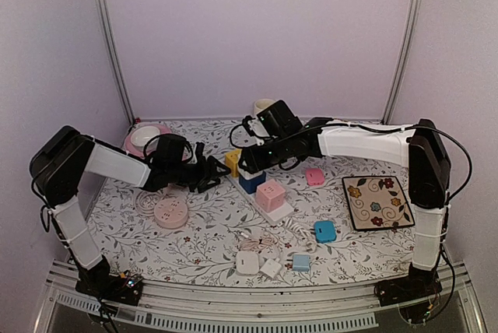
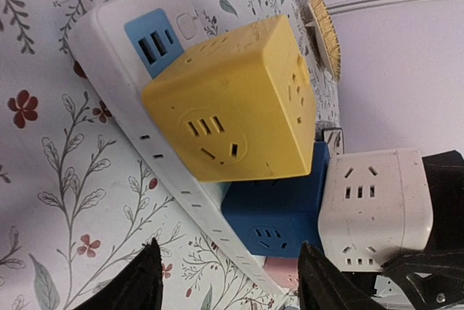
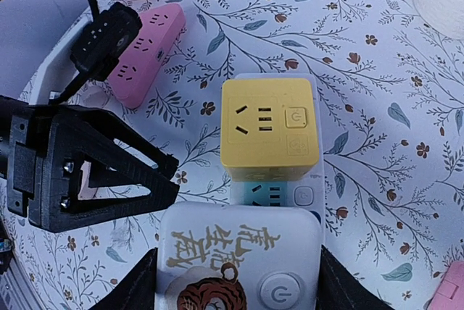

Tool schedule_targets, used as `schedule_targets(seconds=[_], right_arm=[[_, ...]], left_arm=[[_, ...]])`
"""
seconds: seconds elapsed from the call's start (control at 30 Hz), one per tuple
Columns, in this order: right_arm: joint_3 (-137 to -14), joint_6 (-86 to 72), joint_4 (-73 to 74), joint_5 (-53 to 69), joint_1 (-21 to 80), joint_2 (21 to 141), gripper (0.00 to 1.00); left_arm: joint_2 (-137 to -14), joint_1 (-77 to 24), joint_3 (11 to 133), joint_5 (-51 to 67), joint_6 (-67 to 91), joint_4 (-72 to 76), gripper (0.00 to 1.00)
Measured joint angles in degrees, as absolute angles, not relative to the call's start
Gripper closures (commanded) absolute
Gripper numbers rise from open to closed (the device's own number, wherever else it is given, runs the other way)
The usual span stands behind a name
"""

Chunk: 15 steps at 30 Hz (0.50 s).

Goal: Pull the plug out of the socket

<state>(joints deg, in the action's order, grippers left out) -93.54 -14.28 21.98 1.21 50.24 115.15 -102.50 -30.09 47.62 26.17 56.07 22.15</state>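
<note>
A white power strip (image 1: 282,212) lies diagonally on the floral cloth with a yellow cube (image 1: 233,162), a blue cube (image 1: 251,184) and a pink cube (image 1: 271,193) plugged into it. My right gripper (image 3: 239,281) is shut on a white cube plug (image 3: 239,259) with a tiger picture. It holds the plug right over the blue cube (image 2: 279,216); I cannot tell whether the prongs are still in. My left gripper (image 2: 228,281) stands open beside the strip (image 2: 109,56), near the yellow cube (image 2: 239,100) and touching nothing.
A round pink socket (image 1: 170,213) and a pink dish (image 1: 145,138) sit at the left. A floral tile (image 1: 377,202) lies at the right, a white cup (image 1: 263,106) at the back. Small white, blue and pink adapters (image 1: 325,231) are scattered in front.
</note>
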Motion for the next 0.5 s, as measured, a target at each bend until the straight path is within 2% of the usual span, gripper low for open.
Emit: schedule_targets(seconds=[0.5], right_arm=[[-98.0, -18.72, 24.67, 1.32, 50.24, 115.31, 0.8]], left_arm=[[-104.64, -32.86, 47.64, 27.18, 57.08, 25.85, 0.36]])
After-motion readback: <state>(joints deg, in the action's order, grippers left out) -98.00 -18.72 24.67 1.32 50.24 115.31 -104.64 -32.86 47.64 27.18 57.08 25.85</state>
